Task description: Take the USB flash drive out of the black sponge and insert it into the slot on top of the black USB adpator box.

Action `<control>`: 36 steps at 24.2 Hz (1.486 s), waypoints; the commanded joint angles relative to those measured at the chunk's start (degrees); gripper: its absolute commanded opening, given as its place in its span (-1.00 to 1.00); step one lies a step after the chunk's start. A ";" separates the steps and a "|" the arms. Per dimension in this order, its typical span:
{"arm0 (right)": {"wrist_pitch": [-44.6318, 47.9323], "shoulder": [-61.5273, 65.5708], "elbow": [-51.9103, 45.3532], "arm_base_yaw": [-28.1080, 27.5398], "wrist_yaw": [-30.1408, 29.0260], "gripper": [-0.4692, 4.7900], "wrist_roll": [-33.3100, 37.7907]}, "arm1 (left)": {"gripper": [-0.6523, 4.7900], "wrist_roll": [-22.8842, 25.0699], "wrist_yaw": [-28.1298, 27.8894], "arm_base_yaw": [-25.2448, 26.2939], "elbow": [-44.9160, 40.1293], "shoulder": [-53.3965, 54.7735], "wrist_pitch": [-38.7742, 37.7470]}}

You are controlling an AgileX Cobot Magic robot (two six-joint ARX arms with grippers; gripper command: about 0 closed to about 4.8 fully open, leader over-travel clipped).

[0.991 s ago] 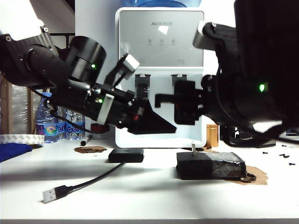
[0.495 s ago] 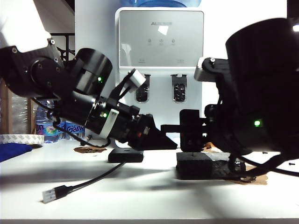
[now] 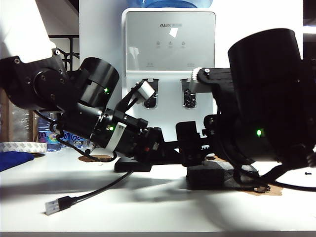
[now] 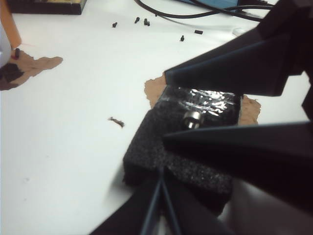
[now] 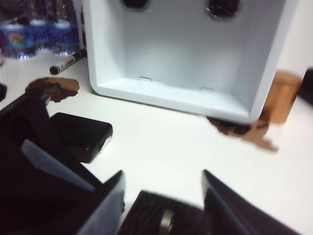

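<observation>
With the USB flash drive (image 4: 192, 119) upright in the black sponge (image 4: 188, 161), we bracket it between our shut left gripper (image 4: 205, 110) and parted right gripper (image 5: 163, 196), judging one must next close on it.

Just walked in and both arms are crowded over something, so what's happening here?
Both arms are bent low over the black sponge on the white table. The USB flash drive stands upright in the sponge, not yet pulled out. The left gripper is shut beside the drive. The right gripper hangs open just above it. The black USB adpator box waits beside the sponge, nothing plugged into its top.
</observation>
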 commanded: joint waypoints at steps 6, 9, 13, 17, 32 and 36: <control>0.37 -5.07 -0.96 0.09 -1.64 0.14 0.15 | -0.78 0.28 -0.02 0.00 0.07 -0.13 3.80; 0.09 -3.56 -1.36 -0.09 -1.01 0.09 5.51 | -0.78 0.35 -0.20 -0.66 0.09 -0.02 4.48; 0.15 -2.49 -2.56 -0.31 -0.59 0.10 7.34 | -0.78 0.37 -0.70 -2.32 0.28 0.98 5.57; 0.07 -2.03 -3.61 -0.31 -0.74 0.09 8.13 | -0.78 0.39 -2.05 -2.60 0.37 1.77 5.51; 0.20 5.03 2.60 -0.83 -0.72 0.09 10.45 | -0.78 0.79 -1.86 -0.37 0.35 2.69 3.80; 0.98 4.42 2.89 -0.83 0.46 0.08 9.79 | -0.78 0.79 -0.68 -0.44 0.35 2.69 4.20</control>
